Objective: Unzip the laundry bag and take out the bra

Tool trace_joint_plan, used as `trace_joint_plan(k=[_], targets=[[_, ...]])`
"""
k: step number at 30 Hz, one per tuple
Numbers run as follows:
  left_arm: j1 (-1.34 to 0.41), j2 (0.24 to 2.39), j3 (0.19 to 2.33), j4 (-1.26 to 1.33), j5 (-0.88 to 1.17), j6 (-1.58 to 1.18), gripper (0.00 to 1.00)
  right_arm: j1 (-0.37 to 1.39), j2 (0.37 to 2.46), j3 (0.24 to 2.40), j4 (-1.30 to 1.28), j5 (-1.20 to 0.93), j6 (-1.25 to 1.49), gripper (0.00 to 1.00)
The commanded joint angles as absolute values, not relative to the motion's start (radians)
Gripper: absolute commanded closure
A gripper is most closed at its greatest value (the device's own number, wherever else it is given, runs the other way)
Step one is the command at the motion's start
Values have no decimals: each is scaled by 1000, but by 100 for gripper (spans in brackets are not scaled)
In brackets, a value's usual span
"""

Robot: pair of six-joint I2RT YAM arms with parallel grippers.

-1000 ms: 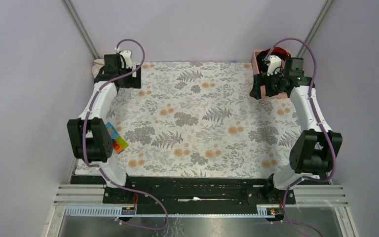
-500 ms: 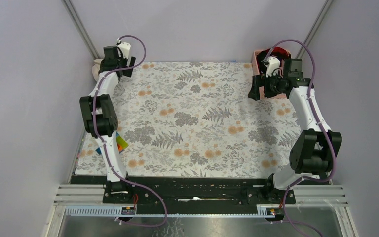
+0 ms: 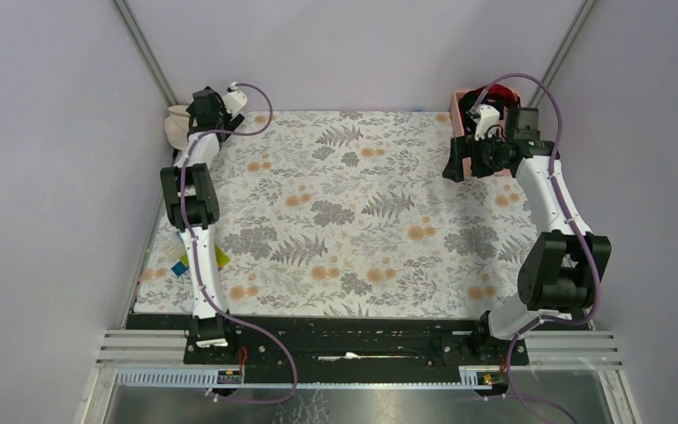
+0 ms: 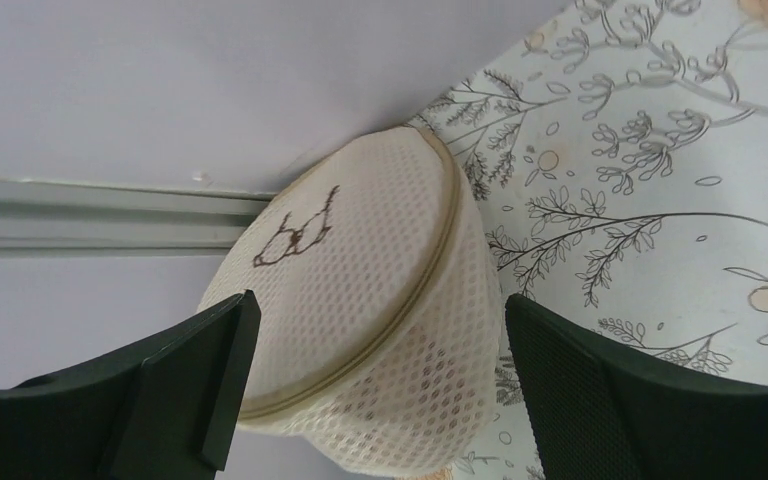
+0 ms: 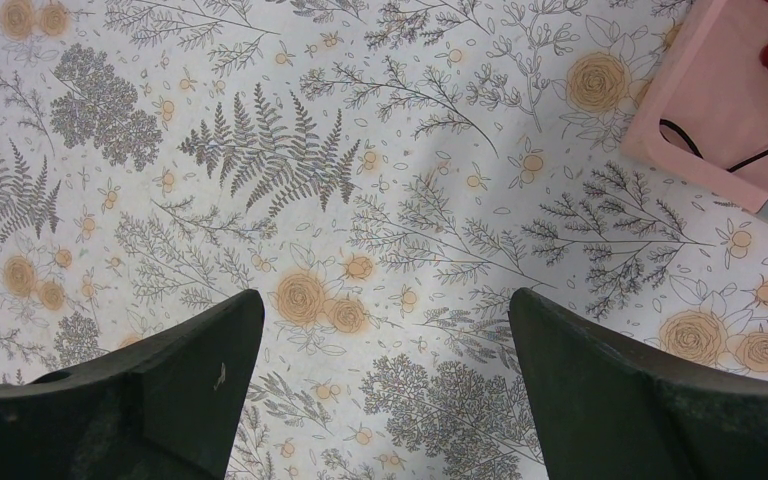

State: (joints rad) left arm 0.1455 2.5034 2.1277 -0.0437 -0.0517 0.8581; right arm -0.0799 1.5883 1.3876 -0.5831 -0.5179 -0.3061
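Where the left gripper [image 4: 377, 308] gapes, the laundry bag [image 4: 345, 235] lies ahead

Top view: laundry bag [image 3: 175, 126] mostly hidden behind left arm [image 3: 196, 190]'s wrist. Only a cream sliver shows, zip too small to make out. Left wrist view: bag's lower edge just in view at the bottom, contents unreadable thru mesh. Pink basket [image 3: 460, 104] partly covered by right arm [image 3: 543, 181], and cropped at the corner in right wrist view. Coloured item [image 3: 222, 257] under left arm is half hidden, can't ID.
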Motion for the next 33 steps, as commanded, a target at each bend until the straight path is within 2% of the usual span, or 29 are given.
trace_joint_plan(k=[1,5,13,16,18,19,26,33], targets=[[157,2573,2217,-17,-73,987,2,-72,1594,1420,-574,-530,-303,0],[159,2642,2259,-5,-109,1042,7,-72,1600,1428,-583,-518,-314,0],[158,2671,2225,79,-169,1164,35,-72,1604,1438,-591,-514,-319,0],[155,2632,2160,109,-152,1181,58,-72,1609,1443,-591,-519,-315,0],[148,2606,2112,148,-154,1185,90,-71,1611,1447,-591,-523,-312,0],[143,2590,2083,169,-156,1185,100,-72,1612,1450,-591,-525,-309,0],[73,2420,1837,273,-93,1171,100,-72,1614,1475,-578,-554,-267,0],[-67,2215,1528,348,-5,1173,100,-72,1612,1478,-570,-574,-245,0]])
